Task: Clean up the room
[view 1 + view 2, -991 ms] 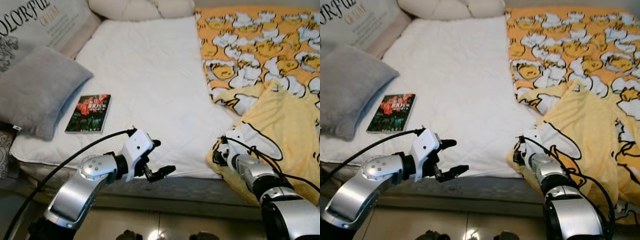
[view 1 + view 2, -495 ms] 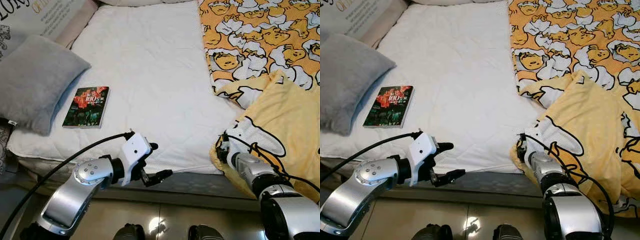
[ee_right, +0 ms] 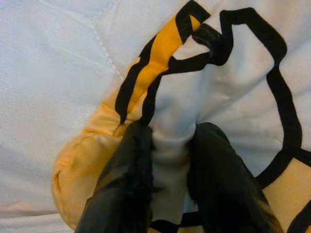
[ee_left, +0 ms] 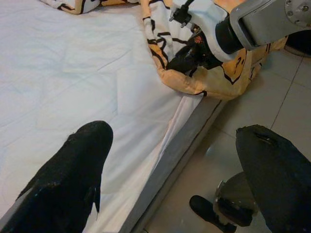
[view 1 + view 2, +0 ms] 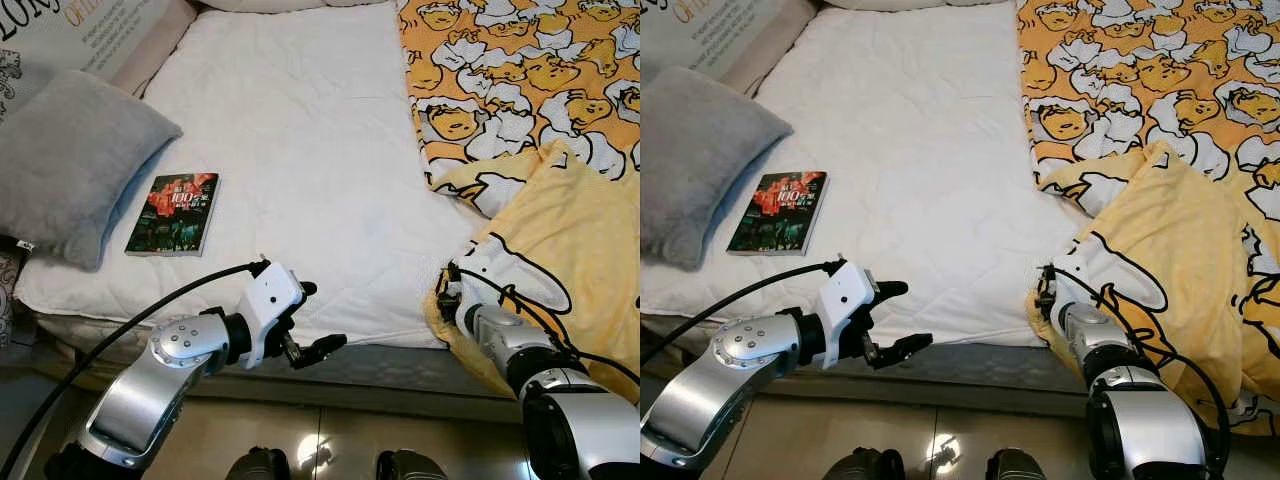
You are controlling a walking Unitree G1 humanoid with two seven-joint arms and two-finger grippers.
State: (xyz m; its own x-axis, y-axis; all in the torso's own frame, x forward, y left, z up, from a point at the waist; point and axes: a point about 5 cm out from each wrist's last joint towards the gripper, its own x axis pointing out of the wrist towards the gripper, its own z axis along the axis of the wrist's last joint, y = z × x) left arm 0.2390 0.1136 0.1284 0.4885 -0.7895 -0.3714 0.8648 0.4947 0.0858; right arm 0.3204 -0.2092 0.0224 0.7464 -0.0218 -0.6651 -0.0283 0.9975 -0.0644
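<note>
The grey pillow (image 5: 75,160) is cut off at the left edge, and the yellow blanket (image 5: 560,230) runs off the right edge. At lower right the right gripper (image 3: 167,162) has its fingers pinched on a fold at the blanket's corner, by the mattress (image 5: 300,150) edge. At lower left the left gripper (image 5: 315,320) hovers wide open, holding nothing. A book (image 5: 174,213) lies at centre left

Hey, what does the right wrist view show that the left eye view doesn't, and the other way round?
Right wrist view alone: the right gripper's fingers pinching a white fold of the yellow blanket.
Left eye view alone: the book, the grey pillow, and the open left gripper hovering at the bed's edge.
Both: the blanket and the white mattress.
</note>
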